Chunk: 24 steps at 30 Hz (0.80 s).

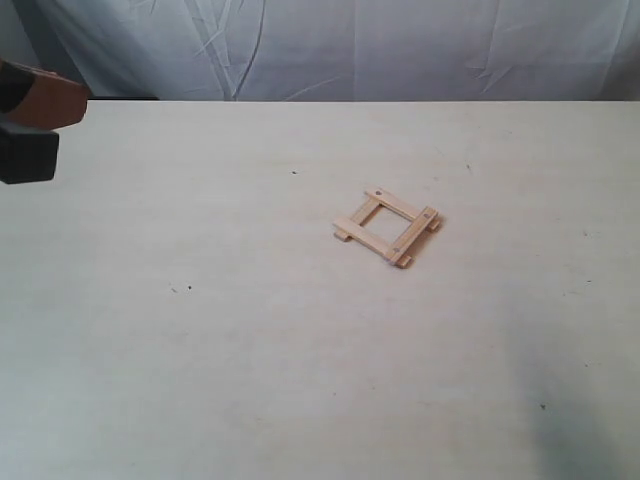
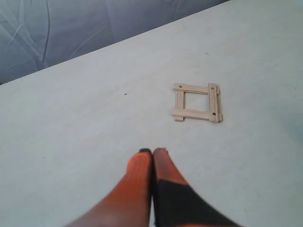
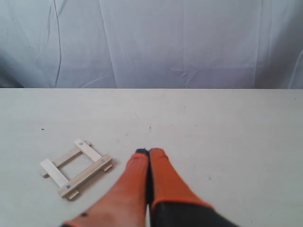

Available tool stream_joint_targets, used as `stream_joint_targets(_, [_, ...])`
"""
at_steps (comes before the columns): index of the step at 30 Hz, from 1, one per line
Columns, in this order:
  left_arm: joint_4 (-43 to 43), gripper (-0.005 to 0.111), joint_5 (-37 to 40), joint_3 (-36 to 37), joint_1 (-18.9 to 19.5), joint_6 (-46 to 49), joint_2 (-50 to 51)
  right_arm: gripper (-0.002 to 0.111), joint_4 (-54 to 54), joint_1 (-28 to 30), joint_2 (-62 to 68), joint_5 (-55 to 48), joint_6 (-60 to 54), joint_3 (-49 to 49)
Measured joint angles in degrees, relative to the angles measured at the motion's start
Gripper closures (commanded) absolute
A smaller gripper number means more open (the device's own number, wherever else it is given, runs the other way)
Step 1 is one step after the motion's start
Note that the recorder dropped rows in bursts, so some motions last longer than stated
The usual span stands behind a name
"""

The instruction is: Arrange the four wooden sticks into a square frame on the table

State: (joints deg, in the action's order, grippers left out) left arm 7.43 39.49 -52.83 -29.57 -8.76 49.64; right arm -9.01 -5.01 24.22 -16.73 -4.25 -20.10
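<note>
The left gripper [image 2: 152, 152] has its two orange-and-black fingers [image 2: 139, 177] pressed together, tip to tip, with nothing between them. It hangs above the wide pale cream wooden tabletop [image 2: 71, 123] without touching it. In the exterior view only a blurred orange and black piece of this gripper [image 1: 30, 125] shows, at the left edge near the far side of the table.

The small open square frame [image 2: 197, 102] lies flat on the table, ahead of the left gripper's fingertips and off to its right, well apart from them. It is made of four short, flat, pale wooden sticks [image 1: 386, 228], crossed at the corners so that their ends stick out a little. Small dark holes show near some of those corners.

The right gripper [image 3: 149, 152] is closed in the same way: its orange fingers [image 3: 163, 177] meet at the tips and hold nothing. The frame [image 3: 76, 168] lies well below this gripper, off to the left of its fingers and clear of them. This gripper does not appear in the exterior view.

Beyond both grippers, past the table's far edge, hangs a wrinkled white cloth backdrop [image 1: 350, 45]. A couple of tiny dark specks [image 1: 188, 289] mark the table between the left gripper and the frame.
</note>
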Motion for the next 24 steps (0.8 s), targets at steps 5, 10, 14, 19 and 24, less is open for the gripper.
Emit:
stream_joint_targets(5, [0.42,0.107,0.23,0.00,0.00,0.00,0.00,0.109,0.05,0.00,-4.85,0.31,0.00,2.98])
stream_joint_targets(10, [1.56,0.107,0.23,0.00,0.00,0.00,0.00,0.109,1.43,0.04,-10.20,0.31,0.00,7.76])
stream_joint_targets(14, [1.89,0.107,0.23,0.00,0.00,0.00,0.00,0.109,1.53,1.26,-14.95,-0.05,1.19,11.29])
stream_joint_targets(19, [1.98,0.107,0.23,0.00,0.00,0.00,0.00,0.109,1.88,5.09,-20.66,-0.16,2.69,14.86])
stream_joint_targets(24, [2.43,0.107,0.23,0.00,0.00,0.00,0.00,0.109,2.00,5.30,-23.81,-0.32,2.74,19.70])
